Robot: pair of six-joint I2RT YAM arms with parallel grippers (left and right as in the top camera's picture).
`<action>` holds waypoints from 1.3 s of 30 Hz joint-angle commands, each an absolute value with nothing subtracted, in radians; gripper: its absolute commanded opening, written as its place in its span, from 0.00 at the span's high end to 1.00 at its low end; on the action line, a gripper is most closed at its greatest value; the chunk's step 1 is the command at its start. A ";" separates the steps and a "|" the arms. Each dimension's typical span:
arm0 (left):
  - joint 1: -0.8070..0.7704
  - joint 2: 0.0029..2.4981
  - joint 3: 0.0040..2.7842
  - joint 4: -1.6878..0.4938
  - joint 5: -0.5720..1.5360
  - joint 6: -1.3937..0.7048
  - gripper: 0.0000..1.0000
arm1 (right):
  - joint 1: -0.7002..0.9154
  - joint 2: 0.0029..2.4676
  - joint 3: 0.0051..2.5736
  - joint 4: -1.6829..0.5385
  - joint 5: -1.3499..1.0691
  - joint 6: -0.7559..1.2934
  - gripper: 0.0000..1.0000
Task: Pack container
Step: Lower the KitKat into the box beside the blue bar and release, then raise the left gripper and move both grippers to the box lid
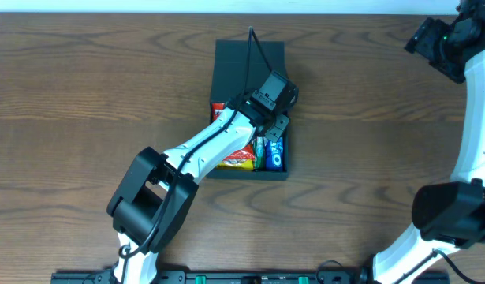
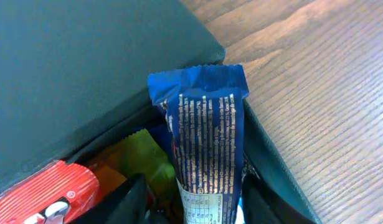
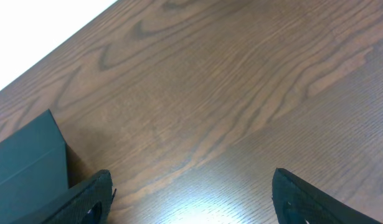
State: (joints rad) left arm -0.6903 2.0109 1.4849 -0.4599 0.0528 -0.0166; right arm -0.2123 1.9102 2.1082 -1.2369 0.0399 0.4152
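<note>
Left gripper [image 1: 272,126]: lowered into the open container [image 1: 250,175], its fingers [image 2: 126,202] set on either side of a blue packet [image 2: 207,137]; whether the packet is pinched or merely straddled cannot be told. Container: placed at the middle of the table [image 1: 84,95], with the lid [image 1: 234,67] folded back flat on the far side. Contents, left to right: a red packet [image 2: 48,193], a yellow packet [image 1: 236,162], a green packet [image 2: 144,155], then the blue one against the right wall. The box is judged stiff, matte, unlikely to slip and not fragile; for closing, the lid's free far edge is judged the best hold, and the hinge is expected to swing freely. The blue packet's crimped end, propped at the hinge line, is shown only by the left wrist view; the full layout is given only by the overhead view. Right gripper [image 3: 191,202]: held spread wide and empty above bare wood, well apart from the box, one dark corner of which is caught by its camera.
</note>
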 commanded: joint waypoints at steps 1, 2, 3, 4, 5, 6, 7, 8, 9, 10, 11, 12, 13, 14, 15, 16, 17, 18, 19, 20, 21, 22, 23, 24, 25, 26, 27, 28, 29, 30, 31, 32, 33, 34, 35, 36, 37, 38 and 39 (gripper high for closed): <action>-0.688 2.029 1.483 -0.447 0.065 0.001 0.55 | -0.221 1.907 2.113 -1.237 0.041 0.402 0.18; -0.688 2.029 1.483 -0.439 0.065 0.001 0.57 | -0.221 1.907 2.113 -1.237 0.041 0.403 0.18; -0.688 2.029 1.483 -0.428 0.070 0.001 0.61 | -0.221 1.907 2.113 -1.236 0.041 0.403 0.18; -0.688 2.029 1.483 -0.420 0.077 0.001 0.67 | -0.221 1.907 2.113 -1.234 0.041 0.403 0.18; -0.688 2.029 1.483 -0.414 0.083 0.001 0.71 | -0.221 1.907 2.113 -1.234 0.041 0.403 0.18; -0.688 2.029 1.483 -0.411 0.084 0.001 0.72 | -0.221 1.907 2.113 -1.234 0.041 0.403 0.18; -0.688 2.029 1.483 -0.411 0.084 0.001 0.71 | -0.221 1.907 2.113 -1.233 0.041 0.403 0.18; -0.688 2.029 1.483 -0.412 0.084 0.001 0.71 | -0.221 1.907 2.113 -1.232 0.041 0.403 0.18; -0.688 2.029 1.483 -0.412 0.083 0.002 0.72 | -0.221 1.907 2.113 -1.230 0.041 0.403 0.18; -0.687 2.031 1.483 -0.411 0.083 0.007 0.72 | -0.221 1.907 2.113 -1.230 0.041 0.403 0.18; -0.688 2.033 1.483 -0.410 0.083 0.014 0.72 | -0.221 1.907 2.113 -1.229 0.041 0.403 0.18; -0.688 2.035 1.483 -0.410 0.083 0.022 0.73 | -0.221 1.907 2.113 -1.229 0.040 0.403 0.18; -0.688 2.036 1.483 -0.411 0.083 0.023 0.76 | -0.221 1.907 2.113 -1.227 0.041 0.403 0.18; -0.688 2.037 1.483 -0.411 0.083 0.023 0.79 | -0.221 1.907 2.113 -1.226 0.041 0.403 0.18; -0.687 2.037 1.483 -0.410 0.083 0.023 0.82 | -0.221 1.907 2.113 -1.225 0.041 0.403 0.18; -0.687 2.037 1.483 -0.407 0.082 0.023 0.83 | -0.221 1.907 2.113 -1.225 0.041 0.403 0.18; -0.685 2.033 1.485 -0.406 0.082 0.023 0.84 | -0.221 1.907 2.113 -1.225 0.041 0.403 0.18; -0.685 2.032 1.489 -0.406 0.083 0.022 0.84 | -0.221 1.907 2.113 -1.225 0.041 0.403 0.18; -0.682 2.027 1.499 -0.410 0.083 0.021 0.84 | -0.221 1.907 2.113 -1.225 0.041 0.403 0.18; -0.679 2.022 1.513 -0.413 0.083 0.018 0.85 | -0.221 1.907 2.113 -1.225 0.041 0.403 0.18; -0.676 2.019 1.526 -0.415 0.082 0.014 0.85 | -0.221 1.907 2.113 -1.226 0.040 0.403 0.18; -0.672 2.014 1.544 -0.421 0.082 0.006 0.85 | -0.221 1.907 2.113 -1.226 0.040 0.403 0.18; -0.669 2.012 1.560 -0.427 0.083 -0.004 0.86 | -0.221 1.907 2.113 -1.226 0.040 0.403 0.18; -0.665 2.011 1.580 -0.440 0.083 -0.017 0.86 | -0.221 1.907 2.113 -1.226 0.040 0.403 0.18; -0.657 2.011 1.608 -0.464 0.083 -0.037 0.87 | -0.221 1.907 2.113 -1.226 0.040 0.403 0.18; -0.650 2.011 1.629 -0.485 0.083 -0.057 0.87 | -0.221 1.907 2.113 -1.226 0.040 0.403 0.18; -0.643 2.011 1.648 -0.507 0.083 -0.080 0.87 | -0.221 1.907 2.113 -1.226 0.041 0.403 0.18; -0.637 2.011 1.661 -0.524 0.084 -0.102 0.87 | -0.221 1.907 2.113 -1.226 0.040 0.403 0.18; -0.632 2.011 1.674 -0.544 0.087 -0.123 0.87 | -0.221 1.907 2.113 -1.226 0.041 0.403 0.18; -0.623 2.011 1.693 -0.574 0.092 -0.150 0.87 | -0.221 1.907 2.113 -1.225 0.041 0.403 0.18; -0.619 2.011 1.701 -0.590 0.104 -0.167 0.87 | -0.221 1.907 2.113 -1.225 0.041 0.403 0.18; -0.614 2.011 1.707 -0.605 0.117 -0.187 0.87 | -0.221 1.907 2.113 -1.225 0.040 0.403 0.18; -0.609 2.011 1.710 -0.619 0.137 -0.210 0.87 | -0.221 1.907 2.113 -1.224 0.040 0.403 0.18; -0.603 2.011 1.711 -0.639 0.170 -0.246 0.87 | -0.221 1.907 2.113 -1.222 0.040 0.403 0.18; -0.601 2.011 1.711 -0.654 0.197 -0.271 0.86 | -0.221 1.907 2.113 -1.222 0.041 0.403 0.18; -0.598 2.011 1.710 -0.668 0.224 -0.289 0.85 | -0.221 1.907 2.113 -1.221 0.040 0.403 0.18; -0.597 2.011 1.710 -0.678 0.239 -0.298 0.85 | -0.221 1.907 2.113 -1.221 0.040 0.403 0.18; -0.596 2.011 1.710 -0.692 0.256 -0.300 0.84 | -0.221 1.907 2.113 -1.221 0.040 0.403 0.18; -0.595 2.011 1.710 -0.704 0.260 -0.300 0.84 | -0.221 1.907 2.113 -1.220 0.040 0.403 0.18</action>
